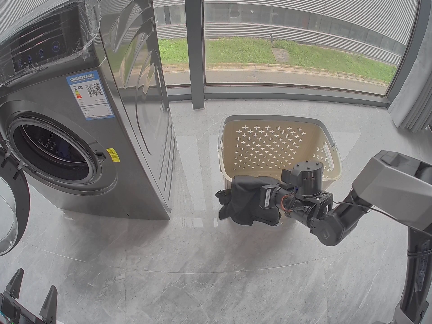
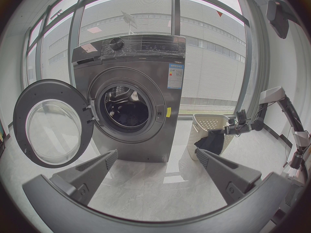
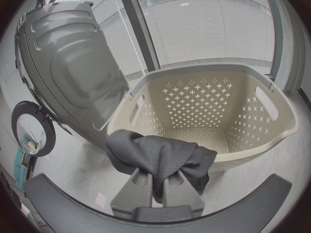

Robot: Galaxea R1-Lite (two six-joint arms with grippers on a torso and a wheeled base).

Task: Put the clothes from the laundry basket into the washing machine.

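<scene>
A dark grey mesh garment (image 1: pixel 246 200) hangs from my right gripper (image 1: pixel 263 198), which is shut on it just outside the near rim of the cream laundry basket (image 1: pixel 279 127). From the right wrist the cloth (image 3: pixel 158 156) drapes over the closed fingers (image 3: pixel 136 188), with the basket (image 3: pixel 259 146) behind it and nothing inside. The grey washing machine (image 1: pixel 135 113) stands to the left with its round door (image 2: pixel 51 123) swung open, and dark clothes lie inside the drum (image 2: pixel 128 109). My left gripper (image 2: pixel 155 160) is open, low at the near left (image 1: pixel 31 293), facing the machine.
Pale marble floor spreads between the machine and the basket. Behind them is a tall window with a dark upright post (image 1: pixel 194 46). A curtain (image 1: pixel 414 91) hangs at the far right.
</scene>
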